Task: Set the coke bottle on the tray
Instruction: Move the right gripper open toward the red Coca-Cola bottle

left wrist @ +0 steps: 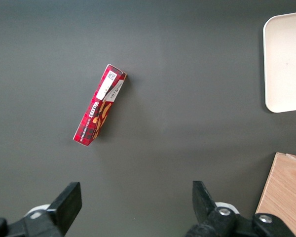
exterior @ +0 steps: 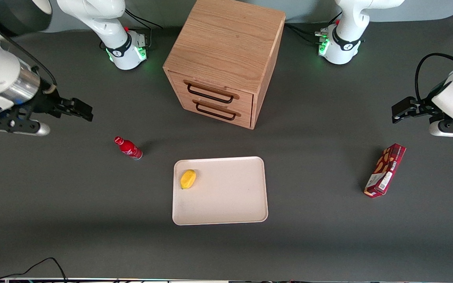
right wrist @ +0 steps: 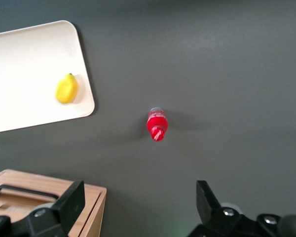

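The coke bottle (exterior: 128, 148) is small and red with a red cap; it stands on the dark table beside the tray, toward the working arm's end. It also shows in the right wrist view (right wrist: 157, 125). The cream tray (exterior: 226, 196) lies flat in the middle of the table, nearer the front camera than the cabinet; its edge shows in the right wrist view (right wrist: 19, 69). My gripper (exterior: 78, 109) hovers high above the table, farther from the front camera than the bottle and well apart from it. Its fingers (right wrist: 73, 201) are spread wide and hold nothing.
A yellow item (exterior: 188, 179) lies on the tray near the bottle's side. A wooden drawer cabinet (exterior: 226, 59) with two closed drawers stands farther from the camera than the tray. A dark-red snack box (exterior: 384, 170) lies toward the parked arm's end.
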